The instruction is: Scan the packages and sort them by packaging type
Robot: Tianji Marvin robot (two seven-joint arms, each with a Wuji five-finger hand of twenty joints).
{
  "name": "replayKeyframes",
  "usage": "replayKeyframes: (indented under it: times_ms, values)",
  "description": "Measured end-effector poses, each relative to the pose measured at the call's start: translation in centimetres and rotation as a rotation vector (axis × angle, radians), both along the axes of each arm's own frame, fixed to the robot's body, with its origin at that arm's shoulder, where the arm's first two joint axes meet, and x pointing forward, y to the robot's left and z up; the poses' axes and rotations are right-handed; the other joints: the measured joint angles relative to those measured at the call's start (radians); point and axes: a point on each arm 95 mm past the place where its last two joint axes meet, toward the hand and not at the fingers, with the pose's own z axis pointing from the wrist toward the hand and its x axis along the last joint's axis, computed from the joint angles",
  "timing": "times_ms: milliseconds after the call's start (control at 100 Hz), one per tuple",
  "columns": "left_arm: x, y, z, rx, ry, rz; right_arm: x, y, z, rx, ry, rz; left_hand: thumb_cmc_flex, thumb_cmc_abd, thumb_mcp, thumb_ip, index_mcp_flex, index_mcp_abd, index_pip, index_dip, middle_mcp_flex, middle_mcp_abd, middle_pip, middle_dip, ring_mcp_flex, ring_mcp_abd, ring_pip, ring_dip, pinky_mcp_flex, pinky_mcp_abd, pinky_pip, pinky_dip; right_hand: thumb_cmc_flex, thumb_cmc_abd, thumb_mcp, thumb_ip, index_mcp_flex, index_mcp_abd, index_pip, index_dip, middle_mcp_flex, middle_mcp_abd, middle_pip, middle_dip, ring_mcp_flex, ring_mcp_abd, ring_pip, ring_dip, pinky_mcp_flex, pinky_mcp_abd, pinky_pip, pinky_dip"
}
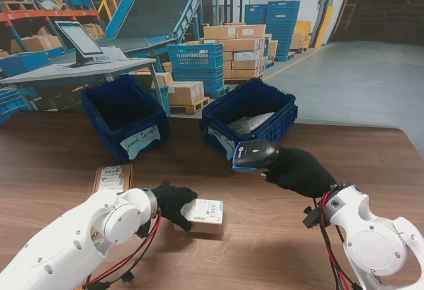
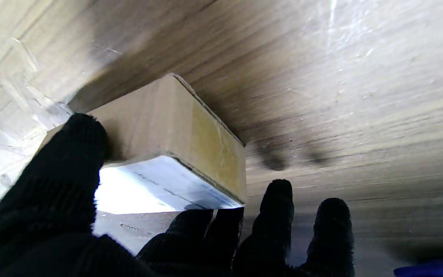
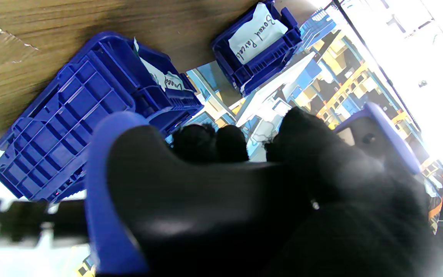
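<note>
**Box released, scanner held**

Left hand (image 1: 173, 199) releases the labelled cardboard box (image 1: 204, 216) resting on the bench (image 1: 265, 237). Right hand (image 1: 299, 171) clasps the scanner (image 1: 254, 155) near 2 blue bins (image 1: 126, 114); a second parcel (image 1: 111, 179) lies beside the left arm.

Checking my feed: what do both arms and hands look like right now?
Both arms are glossy white, with rounded shells and circular joint caps. The left arm and right arm each trail red and black cables near the wrist. The left hand and right hand wear black knit gloves covering all five fingers. No markings on the arms are legible.
</note>
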Motion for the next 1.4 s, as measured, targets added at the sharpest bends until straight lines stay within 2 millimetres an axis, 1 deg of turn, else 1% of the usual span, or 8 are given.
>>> replayKeyframes:
  times_ms: [110, 320, 540, 680, 870, 1160, 1360, 1400]
  values:
    - [0.0, 0.0, 0.1, 0.008, -0.004, -0.004, 0.0, 0.0, 0.0, -0.003, -0.002, 0.000, 0.000, 0.040, -0.033, 0.001, -0.026, 0.001, 0.000, -0.012, -0.015, 0.003, -0.021, -0.011, -0.044, 0.000, -0.012, -0.019, -0.004, 0.000, -0.022, 0.000, 0.000, 0.000, 0.000, 0.000, 0.000, 0.000, 0.000, 0.000, 0.000, 0.000, 0.000, 0.000, 0.000, 0.000, 0.000, 0.000, 0.000, 0.000, 0.000, 0.000]
    - [-0.1, -0.1, 0.4, 0.025, 0.007, -0.005, 0.1, 0.0, 0.1, -0.010, -0.007, 0.000, 0.012, 0.073, -0.078, 0.002, -0.043, -0.001, 0.001, -0.021, -0.022, 0.009, -0.056, -0.012, -0.045, 0.001, -0.024, -0.043, -0.014, 0.000, -0.041, 0.000, 0.000, 0.000, 0.000, 0.000, 0.000, 0.000, 0.000, 0.000, 0.000, 0.000, 0.000, 0.000, 0.000, 0.000, 0.000, 0.000, 0.000, 0.000, 0.000, 0.000]
    - [-0.1, -0.1, 0.5, 0.043, 0.009, -0.015, 0.3, 0.1, 0.4, -0.016, -0.015, 0.003, 0.033, 0.135, -0.180, 0.005, -0.053, 0.001, -0.001, -0.021, -0.035, 0.012, -0.080, -0.013, -0.045, 0.001, -0.024, -0.057, -0.018, 0.000, -0.059, 0.001, 0.000, 0.000, 0.000, 0.000, 0.000, 0.000, 0.000, 0.000, 0.000, 0.000, 0.000, 0.000, 0.000, 0.000, 0.000, 0.000, 0.000, 0.000, 0.000, 0.000]
    - [-0.2, 0.0, 0.5, 0.052, 0.035, -0.019, 0.4, 0.1, 0.6, -0.019, -0.020, 0.003, 0.050, 0.211, -0.264, 0.007, -0.095, 0.001, -0.010, -0.022, -0.073, 0.013, -0.089, -0.029, -0.096, 0.001, -0.047, -0.072, -0.029, 0.000, -0.084, 0.001, 0.000, 0.000, 0.000, 0.000, 0.000, 0.000, 0.000, 0.000, 0.000, 0.000, 0.000, 0.000, 0.000, 0.000, 0.000, 0.000, 0.000, 0.000, 0.000, 0.000]
    - [-0.2, 0.0, 0.7, 0.048, 0.056, -0.023, 0.5, 0.2, 0.7, -0.022, -0.026, 0.002, 0.046, 0.272, -0.285, 0.010, -0.136, -0.006, -0.013, -0.022, -0.109, 0.014, -0.102, -0.039, -0.137, 0.001, -0.070, -0.086, -0.052, 0.000, -0.098, 0.001, 0.000, 0.000, 0.000, 0.000, 0.000, 0.000, 0.000, 0.000, 0.000, 0.000, 0.000, 0.000, 0.000, 0.000, 0.000, 0.000, 0.000, 0.000, 0.000, 0.000]
    - [0.0, 0.2, 1.1, 0.045, 0.052, -0.016, 0.6, 0.4, 1.2, -0.034, -0.030, 0.001, 0.045, 0.281, -0.285, 0.010, -0.143, -0.006, -0.010, -0.022, -0.109, 0.014, -0.102, -0.050, -0.132, 0.001, -0.072, -0.099, -0.052, 0.000, -0.109, 0.001, 0.000, 0.000, 0.000, 0.000, 0.000, 0.000, 0.000, 0.000, 0.000, 0.000, 0.000, 0.000, 0.000, 0.000, 0.000, 0.000, 0.000, 0.000, 0.000, 0.000]
    - [0.2, 0.6, 2.6, -0.007, 0.003, 0.052, 1.2, 0.3, 1.7, -0.078, -0.029, 0.000, 0.047, 0.281, -0.295, 0.011, -0.143, -0.007, -0.009, -0.022, -0.109, 0.014, -0.102, -0.050, -0.132, 0.001, -0.072, -0.106, -0.052, 0.000, -0.109, 0.001, 0.000, 0.000, 0.000, 0.000, 0.000, 0.000, 0.000, 0.000, 0.000, 0.000, 0.000, 0.000, 0.000, 0.000, 0.000, 0.000, 0.000, 0.000, 0.000, 0.000]
    - [0.2, 0.7, 3.0, -0.023, -0.009, 0.065, 1.3, 0.3, 1.9, -0.103, -0.036, -0.003, 0.047, 0.281, -0.295, 0.023, -0.143, -0.007, -0.009, -0.022, -0.109, 0.014, -0.102, -0.050, -0.132, 0.001, -0.072, -0.106, -0.052, 0.000, -0.109, 0.001, 0.000, 0.000, 0.000, 0.000, 0.000, 0.000, 0.000, 0.000, 0.000, 0.000, 0.000, 0.000, 0.000, 0.000, 0.000, 0.000, 0.000, 0.000, 0.000, 0.000]
